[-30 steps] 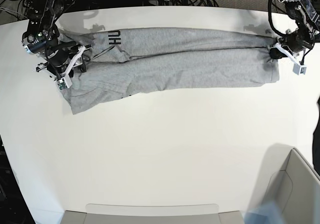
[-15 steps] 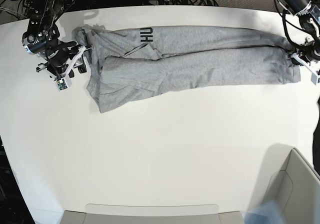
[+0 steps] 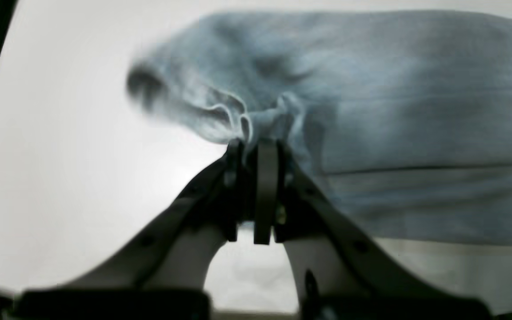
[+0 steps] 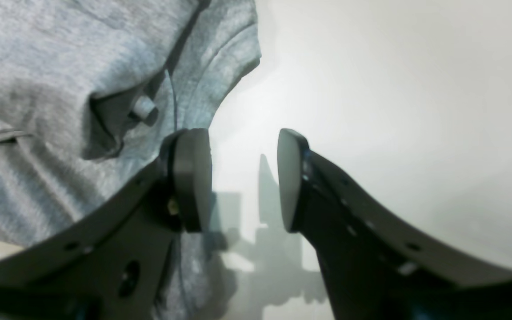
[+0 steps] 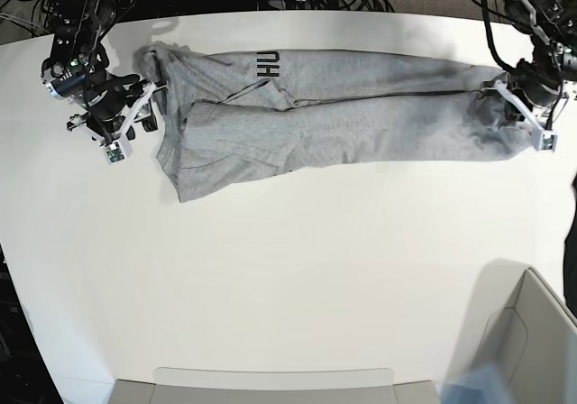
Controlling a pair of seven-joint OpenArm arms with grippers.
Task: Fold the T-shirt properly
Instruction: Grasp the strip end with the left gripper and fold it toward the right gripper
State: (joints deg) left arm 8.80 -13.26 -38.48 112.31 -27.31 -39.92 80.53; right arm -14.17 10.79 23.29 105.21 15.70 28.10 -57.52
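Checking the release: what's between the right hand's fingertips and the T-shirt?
Bare white table. In the right wrist view, the open right hand sits just beside the T-shirt, nothing between its fingers.

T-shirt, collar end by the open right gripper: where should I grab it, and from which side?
Take the T-shirt at the sleeve corner nearest the right gripper. Come in flat from the bare table side. That hemmed edge juts out past the body of the cloth and lies in few layers, so the open jaws can slide around it. The left gripper is shut on the far end.
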